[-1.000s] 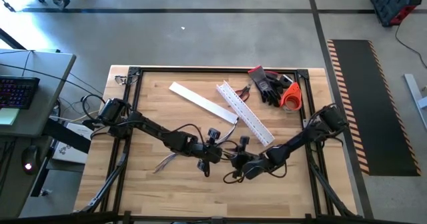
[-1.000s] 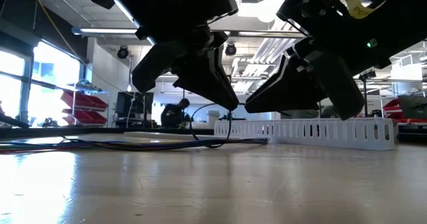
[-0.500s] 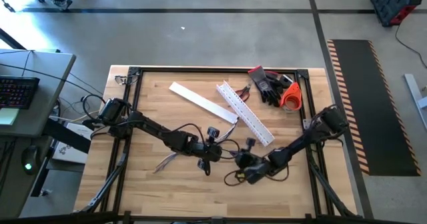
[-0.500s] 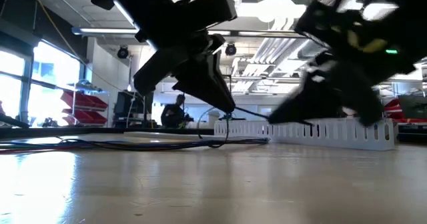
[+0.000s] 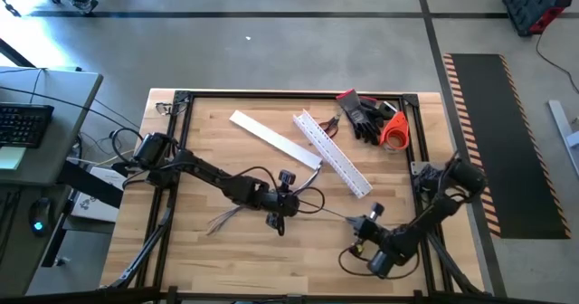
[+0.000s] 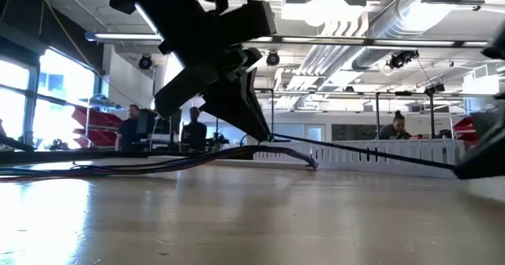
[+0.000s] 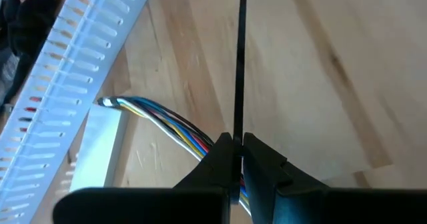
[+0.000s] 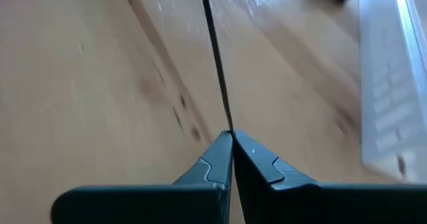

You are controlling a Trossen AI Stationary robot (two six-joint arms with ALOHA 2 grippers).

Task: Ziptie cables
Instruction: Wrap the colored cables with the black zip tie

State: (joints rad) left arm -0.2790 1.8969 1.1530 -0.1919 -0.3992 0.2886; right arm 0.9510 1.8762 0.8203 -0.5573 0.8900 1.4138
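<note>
The cables point(image 5: 223, 219) lie as a loose bundle on the wooden table. Their coloured wires show in the left wrist view point(image 7: 160, 121) and as a dark bundle in the low view point(image 6: 142, 165). A thin black ziptie strap point(image 5: 335, 215) runs straight from the bundle to my right gripper. My left gripper point(image 5: 291, 204) is shut at the bundle, mid-table. My right gripper point(image 5: 360, 228) is shut on the strap's free end, nearer the table's near right corner. My left gripper pinches the black ziptie point(image 7: 239, 127) between its two fingertips, right where the strap leaves the cable bundle. The coloured wires pass under the fingers; whether the fingers also hold wires cannot be told. The fingers slant down at it point(image 6: 254, 127), and the bundle arches up off the table there. My right gripper pinches the strap's free end point(image 8: 227, 121) between its two fingertips, with the fingers along the strap. The strap runs straight and taut from the fingertips toward the bundle, just above the table point(image 6: 379, 156).
Two long white channels, one slotted point(image 5: 331, 154) and one flat point(image 5: 271, 137), lie at the far middle. Dark gloves point(image 5: 364, 116) and an orange thing point(image 5: 393, 132) sit at the far right corner. A black frame point(image 5: 176, 141) edges the table. People show in the room behind point(image 6: 130, 123).
My right gripper has drawn away from my left gripper, toward the table's right and near edges, with the strap's end. The ziptie strap now stretches long and taut between the two grippers. My left gripper stays at the bundle.
</note>
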